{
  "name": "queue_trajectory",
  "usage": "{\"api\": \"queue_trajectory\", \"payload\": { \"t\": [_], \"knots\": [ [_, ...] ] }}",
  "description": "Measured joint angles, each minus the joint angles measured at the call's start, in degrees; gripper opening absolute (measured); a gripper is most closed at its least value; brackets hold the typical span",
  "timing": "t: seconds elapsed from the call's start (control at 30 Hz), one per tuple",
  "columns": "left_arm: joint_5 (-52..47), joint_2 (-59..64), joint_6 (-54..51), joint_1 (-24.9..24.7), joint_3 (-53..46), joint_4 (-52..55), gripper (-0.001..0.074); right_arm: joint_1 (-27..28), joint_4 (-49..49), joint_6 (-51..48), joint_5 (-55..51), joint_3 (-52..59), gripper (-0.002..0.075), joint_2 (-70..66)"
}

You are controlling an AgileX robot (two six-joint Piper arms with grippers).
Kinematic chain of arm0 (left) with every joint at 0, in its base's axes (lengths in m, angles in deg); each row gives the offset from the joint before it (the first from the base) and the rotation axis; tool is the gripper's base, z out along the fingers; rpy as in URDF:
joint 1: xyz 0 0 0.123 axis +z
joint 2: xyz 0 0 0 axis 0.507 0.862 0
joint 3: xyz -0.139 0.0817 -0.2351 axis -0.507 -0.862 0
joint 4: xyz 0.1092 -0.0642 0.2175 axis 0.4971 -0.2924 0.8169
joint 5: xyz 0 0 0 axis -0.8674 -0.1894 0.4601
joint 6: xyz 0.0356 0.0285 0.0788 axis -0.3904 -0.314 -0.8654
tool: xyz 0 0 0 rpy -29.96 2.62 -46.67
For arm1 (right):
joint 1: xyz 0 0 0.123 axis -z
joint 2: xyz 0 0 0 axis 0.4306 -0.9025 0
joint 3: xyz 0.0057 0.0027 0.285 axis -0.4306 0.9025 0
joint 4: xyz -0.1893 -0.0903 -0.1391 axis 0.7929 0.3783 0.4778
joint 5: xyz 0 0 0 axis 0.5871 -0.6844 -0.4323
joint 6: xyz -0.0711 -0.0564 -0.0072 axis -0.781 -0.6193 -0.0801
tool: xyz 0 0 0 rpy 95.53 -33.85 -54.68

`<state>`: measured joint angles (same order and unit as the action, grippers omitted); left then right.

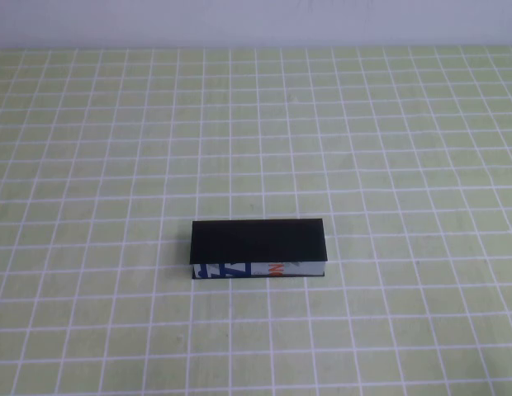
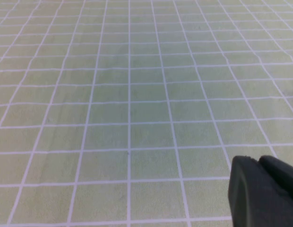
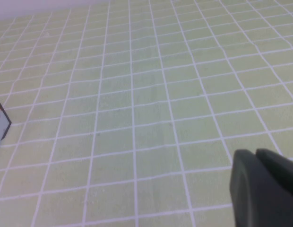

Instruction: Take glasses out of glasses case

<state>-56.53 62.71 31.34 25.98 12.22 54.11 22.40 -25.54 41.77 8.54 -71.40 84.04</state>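
Note:
The glasses case point(image 1: 258, 242) lies shut near the middle of the green checked table, its black lid flat and its white printed side strip facing the robot. The glasses are hidden. Neither arm shows in the high view. In the left wrist view my left gripper point(image 2: 259, 161) hangs over bare table, its two black fingers pressed together with nothing between them. The right gripper point(image 3: 256, 153) is shut and empty too, above the table, and a corner of the glasses case point(image 3: 0, 122) peeks in at that view's edge, well away from the fingers.
The table point(image 1: 405, 165) is covered by a green cloth with a white grid. A pale wall point(image 1: 256, 21) runs along its far edge.

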Motion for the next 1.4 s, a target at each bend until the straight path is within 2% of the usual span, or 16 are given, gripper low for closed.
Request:
{"api": "queue_trajectory", "payload": {
  "t": [1.17,1.27,1.4],
  "knots": [
    [1.06,0.0,0.0,0.0,0.0,1.5,-0.0004,0.0,0.0,0.0,0.0,0.0,-0.0018,0.0],
    [4.08,0.0,2.09,0.0,0.0,-3.6,-0.0004,0.0,0.0,0.0,0.0,0.0,-0.0018,0.0],
    [9.3,0.0,4.3,0.0,0.0,-16.4,-0.0004,0.0,0.0,0.0,0.0,0.0,-0.0018,0.0]
  ]
}}
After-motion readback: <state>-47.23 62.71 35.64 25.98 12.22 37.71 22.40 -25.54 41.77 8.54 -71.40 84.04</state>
